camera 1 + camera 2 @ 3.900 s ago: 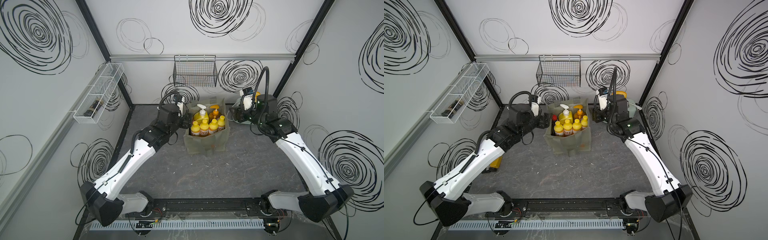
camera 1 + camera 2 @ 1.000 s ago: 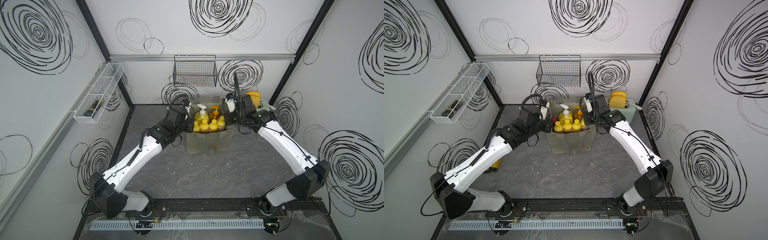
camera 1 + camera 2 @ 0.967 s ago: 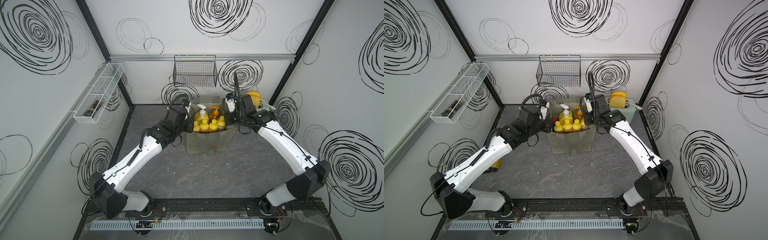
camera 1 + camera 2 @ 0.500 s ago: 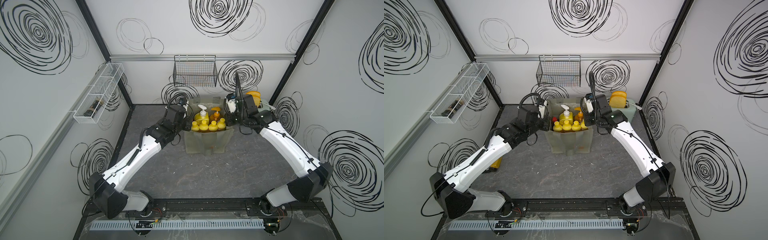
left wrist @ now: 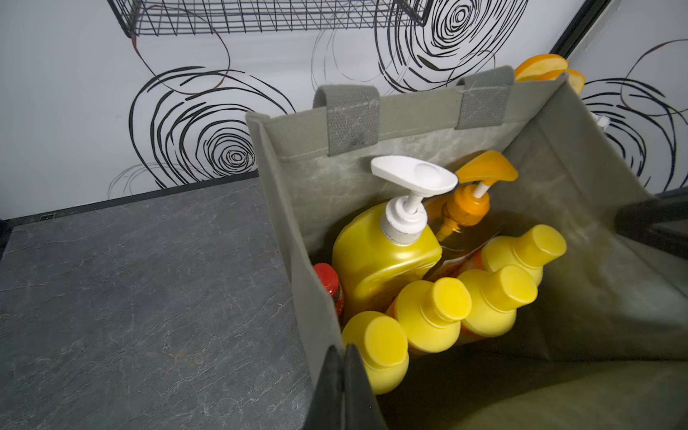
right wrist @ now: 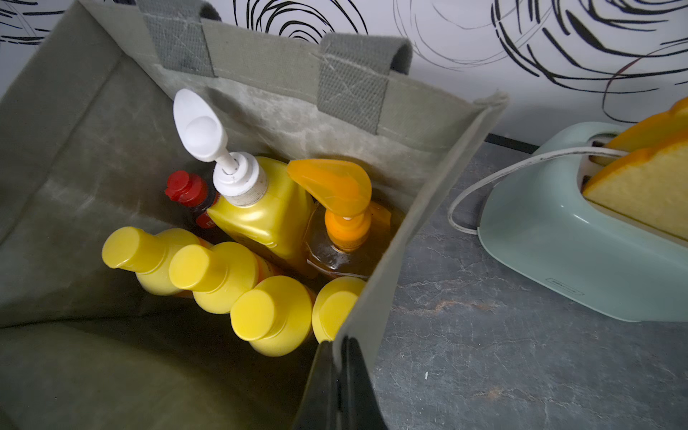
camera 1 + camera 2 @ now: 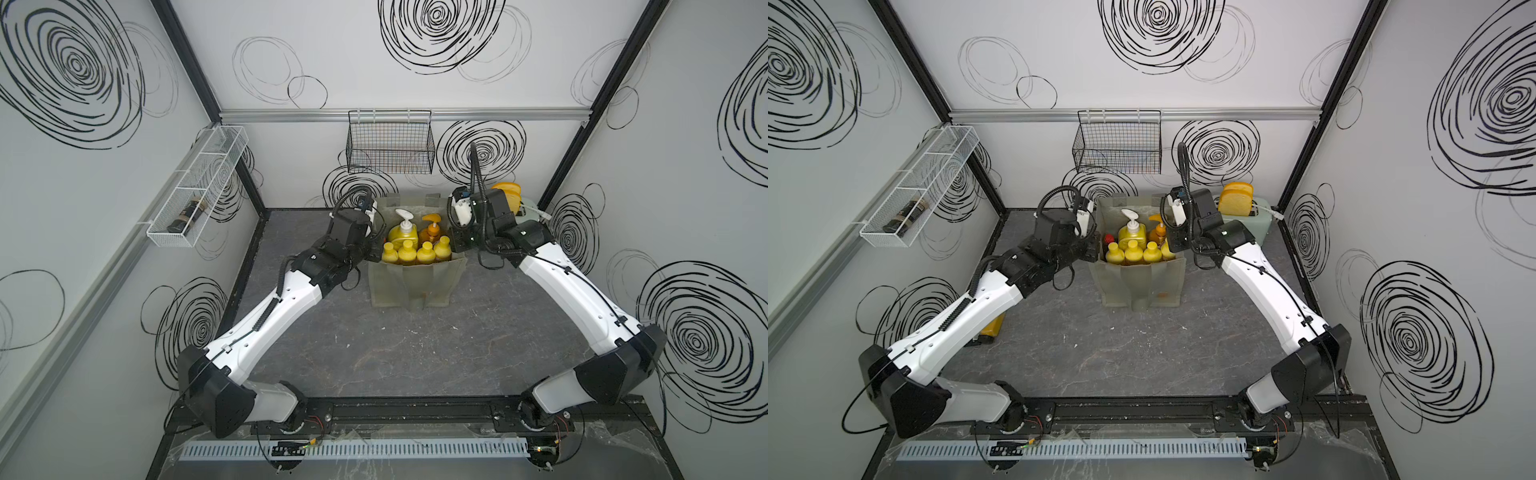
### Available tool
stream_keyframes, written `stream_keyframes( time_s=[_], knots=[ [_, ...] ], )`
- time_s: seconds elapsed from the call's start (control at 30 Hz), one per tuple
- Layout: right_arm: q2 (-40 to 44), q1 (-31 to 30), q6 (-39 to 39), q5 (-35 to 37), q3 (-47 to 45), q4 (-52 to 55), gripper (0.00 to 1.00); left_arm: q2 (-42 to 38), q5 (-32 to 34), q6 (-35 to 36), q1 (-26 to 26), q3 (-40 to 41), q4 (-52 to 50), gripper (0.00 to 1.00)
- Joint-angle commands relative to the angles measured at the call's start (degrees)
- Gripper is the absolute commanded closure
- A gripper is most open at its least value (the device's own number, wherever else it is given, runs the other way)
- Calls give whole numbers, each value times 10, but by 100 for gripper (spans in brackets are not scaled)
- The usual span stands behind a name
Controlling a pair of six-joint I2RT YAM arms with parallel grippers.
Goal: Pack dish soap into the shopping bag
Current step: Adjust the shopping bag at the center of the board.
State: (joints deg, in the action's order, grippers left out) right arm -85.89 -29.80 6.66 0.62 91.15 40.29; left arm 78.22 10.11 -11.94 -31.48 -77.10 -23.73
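Seven soap bottles (image 6: 260, 219) inside bag (image 7: 415, 282). At bag's left wall, left gripper (image 5: 341, 383) pinches fabric; right gripper (image 6: 340, 383) pinches opposite wall.

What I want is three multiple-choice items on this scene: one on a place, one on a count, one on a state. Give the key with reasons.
1. Where is the red-capped bottle? A. in the bag, beside the yellow pump bottle; B. in the wire basket; C. by the toaster.
2. How many small yellow-capped bottles are in the bag? A. two; B. four; C. six.
3. How do the left gripper and right gripper stand? A. open above the bag; B. each shut on a bag wall; C. each shut on a bottle.
Key: 1 A, its red cap shows inside the bag; 2 B, four yellow caps stand in a row; 3 B, both wrist views show closed fingers pinching the wall's rim.
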Motion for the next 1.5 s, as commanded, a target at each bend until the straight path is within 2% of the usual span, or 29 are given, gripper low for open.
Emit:
stream_keyframes(
  time_s=[0.0, 0.3, 0.57, 0.6, 0.7, 0.77, 0.83, 0.93, 1.13, 1.47],
  knots=[
    [36, -7, 1, -21, 49, -86, 100, -36, -6, 12, 4, -3, 128, 100],
    [63, -3, 0, -19, 33, -120, 100, -56, 0, 21, -11, 11, 183, 100],
    [61, 5, -2, -24, 32, -135, 100, -52, 2, 22, -9, 5, 159, 100],
    [61, 5, -2, -23, 31, -135, 95, -49, 6, 22, -9, 3, 154, 98],
    [63, 8, -3, -21, 26, -139, 68, -49, 17, 26, -10, 12, 159, 68],
    [66, 9, -4, -21, 24, -141, 54, -56, 22, 28, -13, 18, 166, 49],
    [70, 10, -3, -21, 19, -145, 46, -64, 34, 31, -19, 23, 170, 32],
    [79, 11, -6, -21, 11, -150, 39, -82, 49, 36, -24, 34, 181, 19],
    [104, 15, -12, -14, -12, -165, 25, -125, 84, 43, -25, 70, 214, 1],
    [184, 44, -23, 10, -105, -232, 4, -224, 145, 53, -2, 161, 287, 1]
  ],
)
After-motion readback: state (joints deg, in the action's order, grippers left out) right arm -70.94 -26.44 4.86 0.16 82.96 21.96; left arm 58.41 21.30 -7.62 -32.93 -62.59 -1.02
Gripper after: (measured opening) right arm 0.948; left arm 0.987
